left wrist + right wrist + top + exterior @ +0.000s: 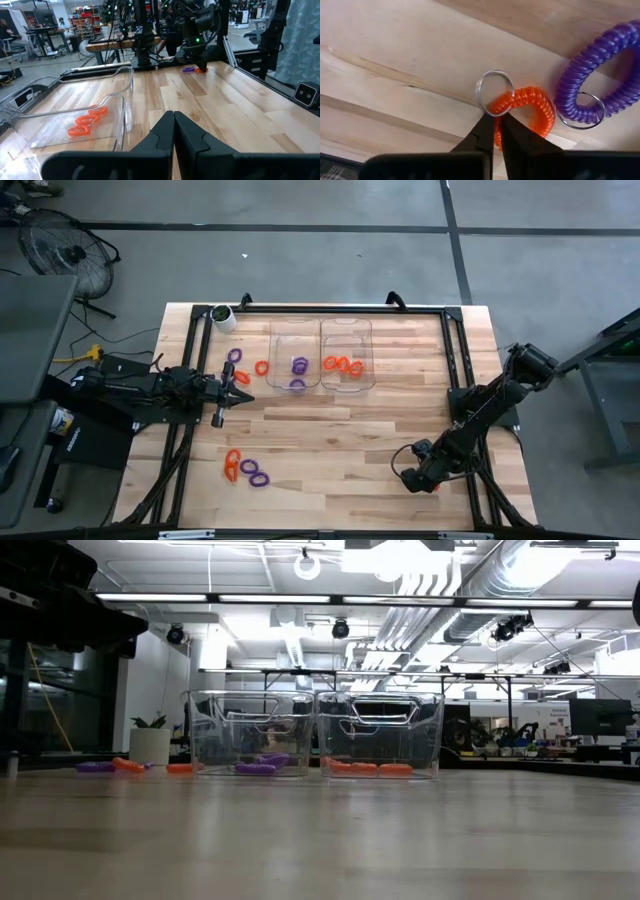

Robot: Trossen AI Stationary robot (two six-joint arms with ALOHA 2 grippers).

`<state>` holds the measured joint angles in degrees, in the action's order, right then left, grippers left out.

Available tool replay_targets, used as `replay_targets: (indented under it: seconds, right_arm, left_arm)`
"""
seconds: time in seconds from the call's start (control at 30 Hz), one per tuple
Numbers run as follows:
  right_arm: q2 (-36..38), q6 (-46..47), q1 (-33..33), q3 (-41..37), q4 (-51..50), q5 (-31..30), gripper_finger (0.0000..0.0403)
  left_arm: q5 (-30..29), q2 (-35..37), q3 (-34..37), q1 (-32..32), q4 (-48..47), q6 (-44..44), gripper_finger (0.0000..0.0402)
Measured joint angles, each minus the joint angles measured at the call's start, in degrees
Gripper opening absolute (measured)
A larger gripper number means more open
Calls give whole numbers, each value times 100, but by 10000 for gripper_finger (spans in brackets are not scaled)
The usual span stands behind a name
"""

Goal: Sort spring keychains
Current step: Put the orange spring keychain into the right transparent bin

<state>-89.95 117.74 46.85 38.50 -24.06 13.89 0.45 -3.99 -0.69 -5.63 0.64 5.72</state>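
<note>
Two clear trays stand at the table's far middle. The left tray (296, 355) holds purple spring keychains (299, 365); the right tray (346, 352) holds orange ones (343, 365). Loose keychains lie left of the trays (262, 367) and near the near-left edge (248, 468). My right gripper (496, 119) is low at the near-right part of the table, shut on an orange keychain (526, 107) that lies next to a purple one (602, 70). My left gripper (174, 117) is shut and hovers left of the trays, touching nothing. My right gripper pinches the orange keychain's coil (496, 108) between its two fingertips, right where the metal split ring (492, 90) joins it. The fingers come from above, slanting down. The keychain lies flat on the table top, its ring resting on the wood.
A white-and-green potted plant (223, 317) stands at the far-left corner. A black frame rail (455, 350) runs along the table's edges. Bare wood lies between the trays and my right gripper. The low view shows both trays (312, 735) and keychains to their left (128, 766).
</note>
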Motion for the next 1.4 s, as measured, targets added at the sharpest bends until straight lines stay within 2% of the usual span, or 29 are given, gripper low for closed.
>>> replay_targets:
  seconds: [0.3,0.57,0.73,1.03,1.23,1.4]
  right_arm:
    - [75,-262,-106,146,154,49,3]
    - [284,-716,-427,499,133,-760,1]
    - [293,-1380,-773,868,117,-1165,0]
    - [297,-3254,-1686,1631,125,-1964,0]
    - [306,-4819,-2510,2227,186,-2167,0]
    - [308,-6110,-3255,2580,686,-2236,0]
  left_arm:
    - [0,0,0,-1,0,0,1]
    - [2,1,0,-1,-1,0,1]
    - [2,1,0,-1,-2,0,1]
    - [0,2,0,0,-2,0,1]
    - [0,0,0,-1,-2,0,1]
    - [0,0,0,-1,-1,0,1]
